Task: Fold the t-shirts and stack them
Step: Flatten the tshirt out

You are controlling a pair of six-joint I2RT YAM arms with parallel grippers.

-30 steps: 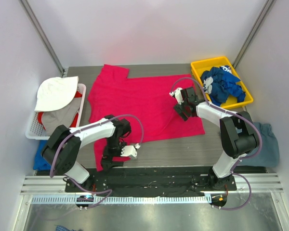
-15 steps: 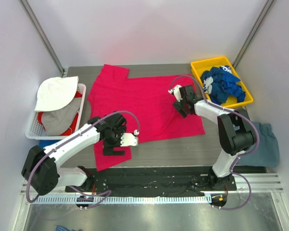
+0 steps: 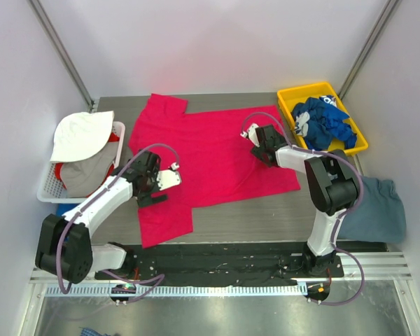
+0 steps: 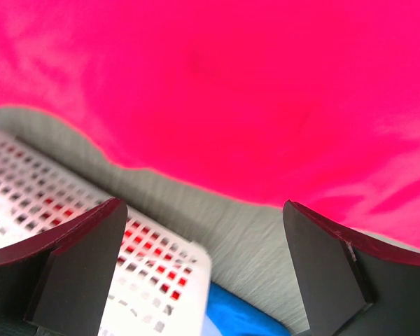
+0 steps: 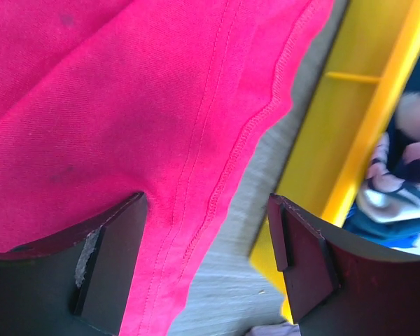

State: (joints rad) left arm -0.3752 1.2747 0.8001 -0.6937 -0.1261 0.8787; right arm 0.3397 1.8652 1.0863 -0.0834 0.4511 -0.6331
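One pink shirt [image 3: 210, 150] lies flat on the table [image 3: 266, 217]. Left pincer [image 3: 152, 193] gapes empty over its edge by the white basket [image 3: 45, 190]; right pincer [image 3: 259, 149] likewise over its hem by the yellow bin [image 3: 287, 105].

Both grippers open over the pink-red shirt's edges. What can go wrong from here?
1. The right gripper presses a finger just inside the stitched hem of the bright pink-red cloth t-shirt, close beside the yellow plastic bin; a pinch here may take only the hem, or bump the bin wall.
2. The left gripper hangs open at the shirt's opposite edge, next to the white perforated basket and a blue cloth; closing low could snag either instead of the shirt.
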